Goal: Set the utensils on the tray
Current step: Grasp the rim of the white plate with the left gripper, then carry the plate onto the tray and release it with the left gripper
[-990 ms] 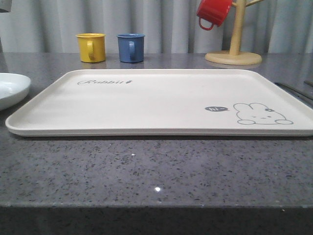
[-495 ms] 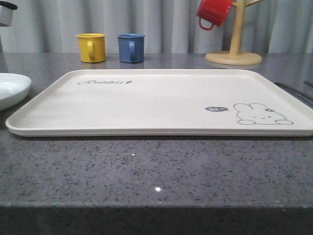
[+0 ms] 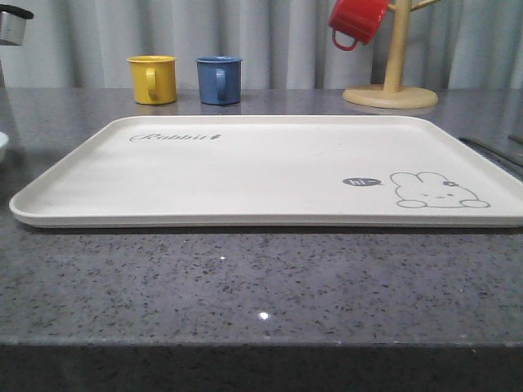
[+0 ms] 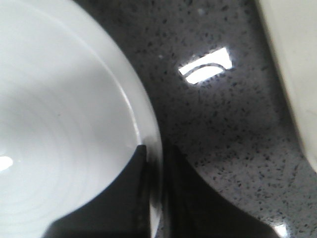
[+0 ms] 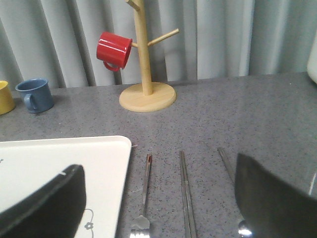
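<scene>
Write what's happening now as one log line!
left gripper: shut on plate rim | right gripper: open above fork | tray: bare

There is one cream tray (image 3: 245,171) on the counter and one white plate (image 4: 59,129). Three mugs stand about: one yellow mug (image 3: 153,79), one blue mug (image 3: 219,79) and one red mug (image 3: 356,20), the last hanging on the single wooden mug tree (image 3: 392,73). Beside the tray lie one fork (image 5: 144,198), one pair of chopsticks (image 5: 186,193) and one spoon (image 5: 233,193).
</scene>
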`<state>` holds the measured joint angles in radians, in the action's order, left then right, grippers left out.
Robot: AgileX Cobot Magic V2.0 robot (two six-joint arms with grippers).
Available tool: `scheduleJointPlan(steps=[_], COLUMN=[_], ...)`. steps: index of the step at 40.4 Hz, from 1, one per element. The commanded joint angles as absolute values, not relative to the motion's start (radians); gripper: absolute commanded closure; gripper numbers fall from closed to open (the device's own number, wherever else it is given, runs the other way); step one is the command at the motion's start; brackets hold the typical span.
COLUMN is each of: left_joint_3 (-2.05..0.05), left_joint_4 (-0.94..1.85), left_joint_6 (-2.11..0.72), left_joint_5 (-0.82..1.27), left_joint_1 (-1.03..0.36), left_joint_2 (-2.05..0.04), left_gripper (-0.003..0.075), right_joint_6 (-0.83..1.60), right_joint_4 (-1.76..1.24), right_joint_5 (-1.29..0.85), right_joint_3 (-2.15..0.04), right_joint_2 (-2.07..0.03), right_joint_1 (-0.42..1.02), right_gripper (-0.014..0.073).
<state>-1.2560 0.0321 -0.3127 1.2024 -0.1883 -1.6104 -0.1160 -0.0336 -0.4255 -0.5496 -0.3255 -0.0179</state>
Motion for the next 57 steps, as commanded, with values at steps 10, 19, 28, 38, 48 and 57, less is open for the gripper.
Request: scheduleJointPlan(steps=[10, 19, 28, 38, 48, 57], left_joint_3=[-1.516, -1.644, -1.728, -1.733, -1.733, -1.741], left_joint_4=[-0.146, -0.158, -0.146, -0.125, -0.086, -0.042], left_joint_6=[-0.2, -0.159, -0.159, -0.159, -0.159, -0.159], left_joint_5=[1.248, 1.205, 1.203, 1.222, 1.26, 1.256], left_joint_1=[-0.43, -0.68, -0.833, -0.84, -0.837, -0.823], left_joint_2=[-1.539, -1.578, -1.702, -1.788, -1.842, -1.848], left_gripper=[0.0738, 0.0738, 0.0738, 0.0738, 0.0714, 0.0423], right_joint_6=[-0.11, -0.11, -0.11, -0.11, -0.11, -0.11], right_joint_4=[-0.033, -0.033, -0.033, -0.033, -0.033, -0.033], right_joint_5=[-0.351, -0.351, -0.351, -0.351, -0.351, -0.351], right_joint_3=[-0.583, -0.583, -0.583, -0.583, -0.583, -0.583], right_joint_2=[-0.341, -0.341, -0.341, -0.341, -0.341, -0.341], right_joint_1=[-0.022, -0.022, -0.022, -0.022, -0.022, -0.022], right_gripper=[-0.0039, -0.0039, -0.0039, -0.0039, -0.0039, -0.0039])
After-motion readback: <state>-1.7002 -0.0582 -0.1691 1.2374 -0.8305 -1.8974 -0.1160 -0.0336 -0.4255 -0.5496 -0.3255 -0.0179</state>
